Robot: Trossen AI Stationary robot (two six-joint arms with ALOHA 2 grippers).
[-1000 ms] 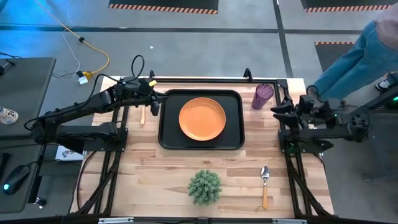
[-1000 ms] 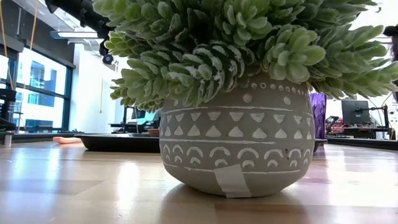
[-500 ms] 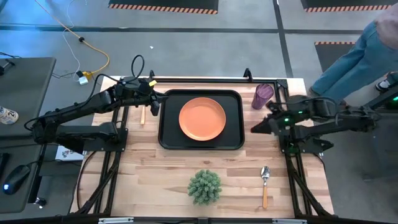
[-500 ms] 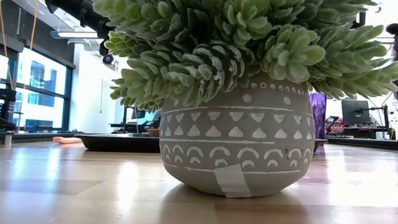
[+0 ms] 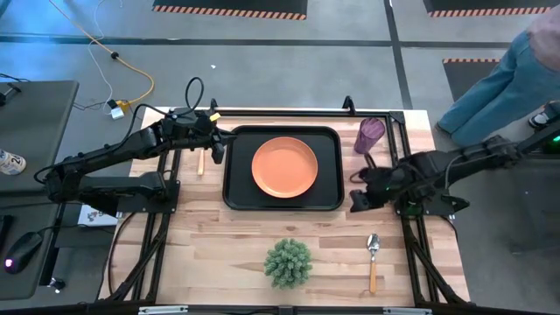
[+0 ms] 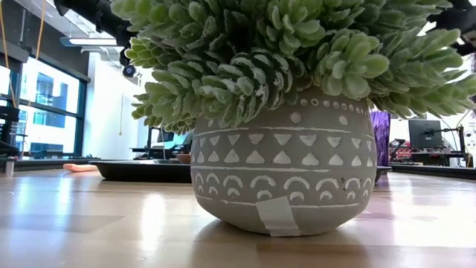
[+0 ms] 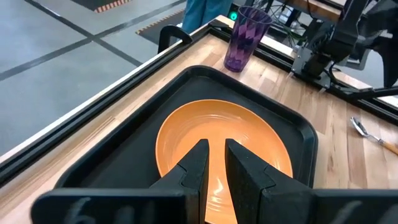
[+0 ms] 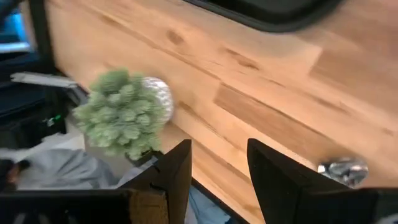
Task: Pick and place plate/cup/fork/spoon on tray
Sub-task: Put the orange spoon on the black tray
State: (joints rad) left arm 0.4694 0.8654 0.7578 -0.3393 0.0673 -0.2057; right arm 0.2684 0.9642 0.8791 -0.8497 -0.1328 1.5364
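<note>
Wooden table (image 5: pixel 219 236), black tray (image 5: pixel 238 194) toward twelve o'clock, orange plate (image 5: pixel 284 167) resting inside. Purple cup (image 5: pixel 368 135) off tray at two o'clock; spoon (image 5: pixel 373 256) at five o'clock; fork (image 5: pixel 200 161) just beside tray at ten o'clock. Left gripper (image 5: pixel 216 150) over tray's nine-o'clock edge, fingers narrowly parted, grasping nothing. Right gripper (image 5: pixel 356 200) at three o'clock, partly open, empty. Potted plant (image 5: pixel 288 262) at six o'clock.

left claw (image 5: pixel 217 149) nearly closed; right claw (image 5: pixel 356 199) partly open.
</note>
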